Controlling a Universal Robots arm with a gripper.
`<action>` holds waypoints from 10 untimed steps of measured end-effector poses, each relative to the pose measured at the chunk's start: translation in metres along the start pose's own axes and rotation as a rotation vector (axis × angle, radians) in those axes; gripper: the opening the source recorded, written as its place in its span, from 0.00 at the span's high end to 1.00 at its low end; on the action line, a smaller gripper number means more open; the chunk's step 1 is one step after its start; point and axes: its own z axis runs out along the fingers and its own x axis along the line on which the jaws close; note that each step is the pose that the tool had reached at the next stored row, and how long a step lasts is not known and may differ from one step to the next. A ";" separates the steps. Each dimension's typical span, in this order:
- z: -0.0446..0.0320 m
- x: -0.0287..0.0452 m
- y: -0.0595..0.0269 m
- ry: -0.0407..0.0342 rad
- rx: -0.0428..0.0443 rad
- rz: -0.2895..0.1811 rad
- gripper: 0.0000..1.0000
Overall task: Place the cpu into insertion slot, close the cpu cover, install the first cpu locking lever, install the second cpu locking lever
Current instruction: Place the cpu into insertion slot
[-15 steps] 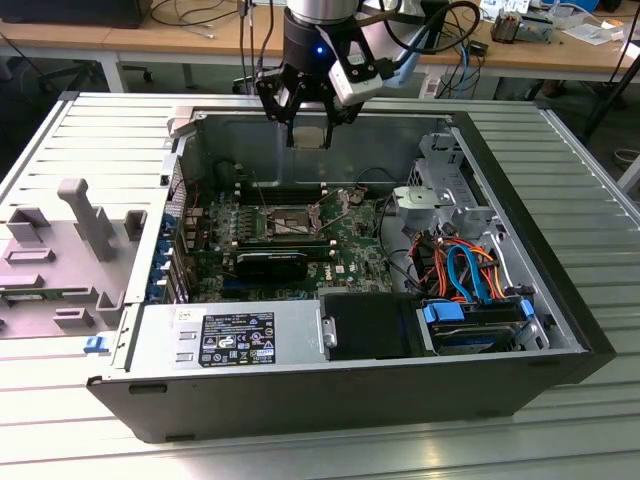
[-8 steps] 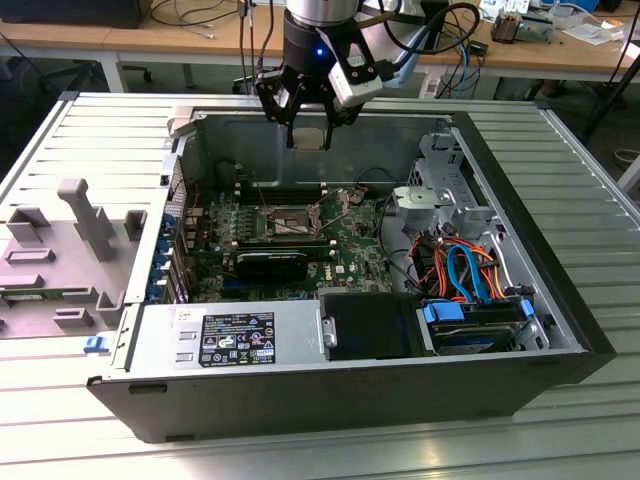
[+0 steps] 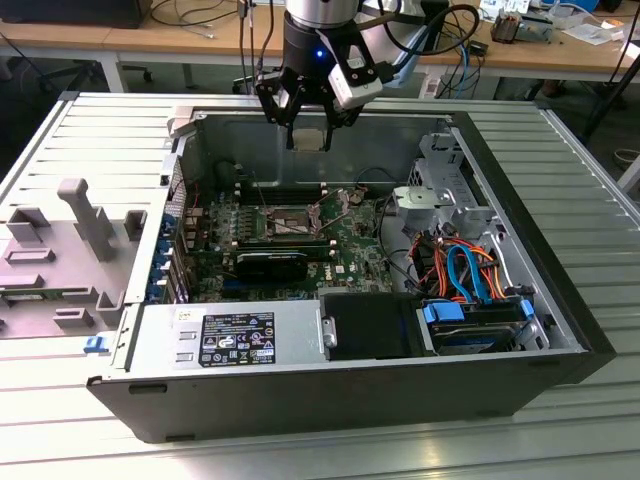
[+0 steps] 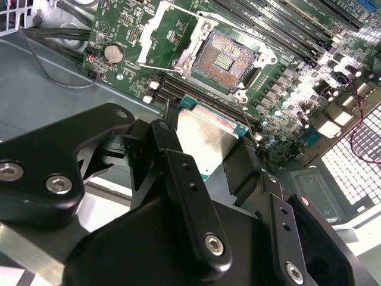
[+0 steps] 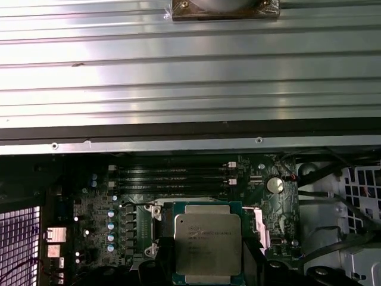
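My gripper hangs above the back of the open computer case, shut on the cpu. In both wrist views the cpu is a flat square chip with a silver-grey top on a green edge, held between black fingers. The insertion slot lies bare on the green motherboard, well below the chip. Its dark contact field sits in a silver rim. The cpu cover is swung open beside the slot. In the exterior view the slot lies below and in front of the gripper.
A silver-grey power supply box fills the case's front. A long black card lies in front of the slot, and memory slots run beside it. Orange and blue cables and a drive cage stand at the exterior view's right. A grey fixture is outside the case, at that view's left.
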 end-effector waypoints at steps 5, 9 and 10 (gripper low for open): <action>0.0005 0.0004 -0.0016 0.0000 0.0001 0.000 0.45; 0.0010 0.0007 -0.0025 0.0001 0.0002 0.000 0.45; 0.0011 0.0007 -0.0027 0.0001 0.0002 0.000 0.45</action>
